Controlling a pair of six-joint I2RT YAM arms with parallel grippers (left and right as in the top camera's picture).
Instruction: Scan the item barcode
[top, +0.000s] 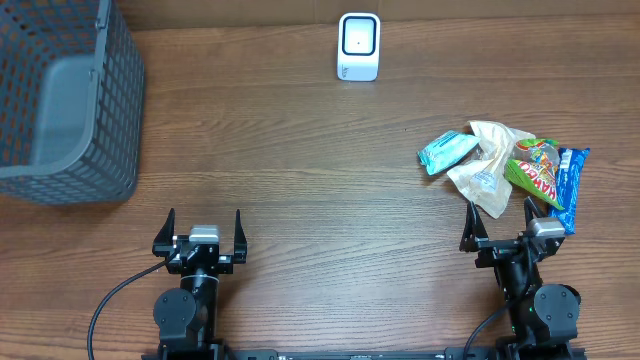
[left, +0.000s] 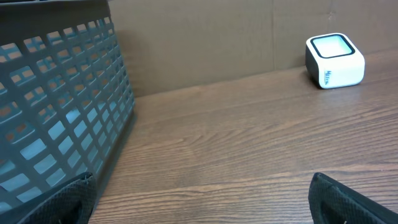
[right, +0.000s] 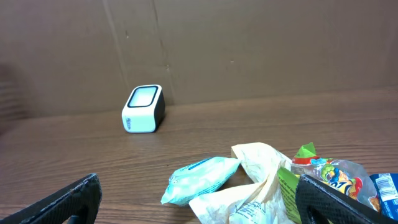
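A white barcode scanner (top: 358, 46) with a pale, dark-rimmed window stands at the table's far middle; the left wrist view has the scanner (left: 334, 60) at upper right and the right wrist view has the scanner (right: 143, 109) at left. A heap of snack items lies at the right: a pale teal packet (top: 447, 151), a cream wrapper (top: 492, 165), a green candy bag (top: 536, 170) and a blue bar (top: 571, 186). My right gripper (top: 500, 217) is open just in front of the heap, holding nothing. My left gripper (top: 204, 229) is open over bare wood at the near left.
A grey mesh basket (top: 62, 100) occupies the far left corner, and the basket (left: 56, 112) fills the left of the left wrist view. A brown cardboard wall (right: 249, 50) runs along the table's back edge.
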